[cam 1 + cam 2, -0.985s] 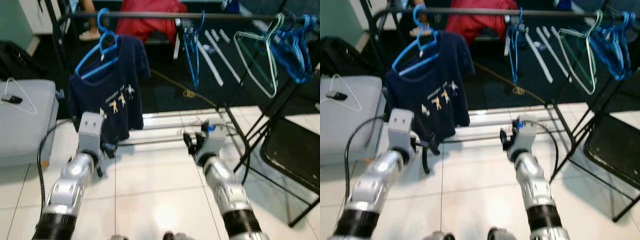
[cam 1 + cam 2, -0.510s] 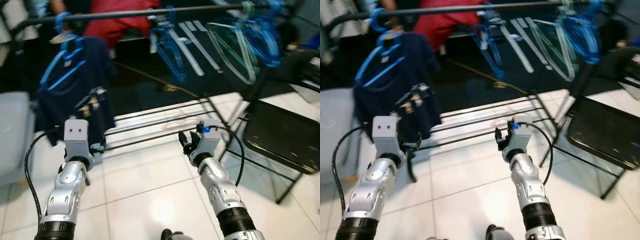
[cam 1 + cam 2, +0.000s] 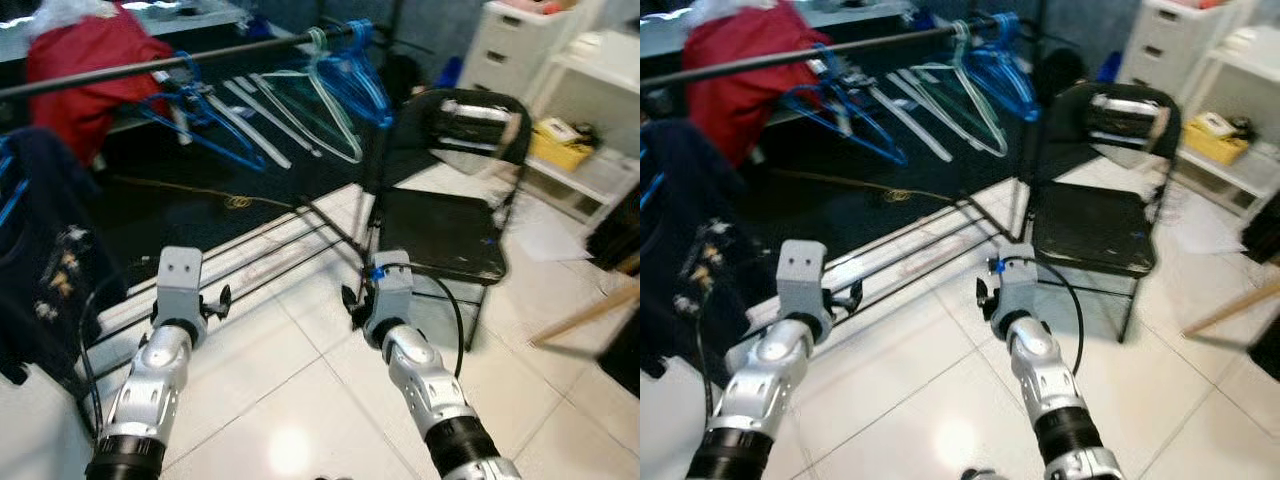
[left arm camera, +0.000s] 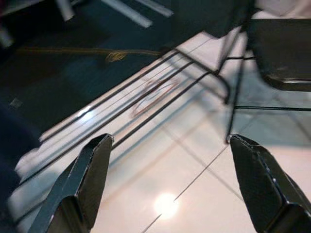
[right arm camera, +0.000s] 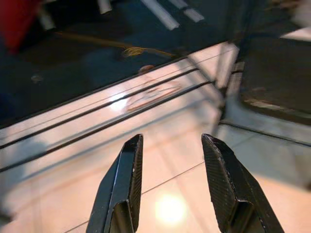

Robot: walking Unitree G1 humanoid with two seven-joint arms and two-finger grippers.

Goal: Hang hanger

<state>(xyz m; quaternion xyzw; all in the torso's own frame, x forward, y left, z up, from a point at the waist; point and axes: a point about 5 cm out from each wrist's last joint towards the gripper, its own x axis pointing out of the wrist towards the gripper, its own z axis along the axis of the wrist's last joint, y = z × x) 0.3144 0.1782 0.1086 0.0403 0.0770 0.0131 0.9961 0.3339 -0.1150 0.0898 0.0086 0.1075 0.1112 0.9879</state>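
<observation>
left gripper (image 4: 167,187): fingers spread wide, empty; rack base bars (image 4: 146,104) beyond tips
right gripper (image 5: 170,187): fingers parted, empty; black chair (image 3: 445,230) just past them
hangers (image 3: 300,95): on rail (image 3: 150,65), well above both

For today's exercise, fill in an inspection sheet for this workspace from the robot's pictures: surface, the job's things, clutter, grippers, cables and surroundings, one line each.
Surface: white tiled floor, glossy, with a light glare.
Job's things: blue hangers and a pale green hanger hang on the black rail; a dark shirt hangs at the robot's left.
Clutter: red cloth behind the rail; white slats on the dark mat.
Grippers: left gripper open, holding nothing; right gripper open, holding nothing; both above the floor.
Cables: yellow cord on the mat; black cable on the right arm.
Surroundings: black folding chair; white drawers; white shelf.
</observation>
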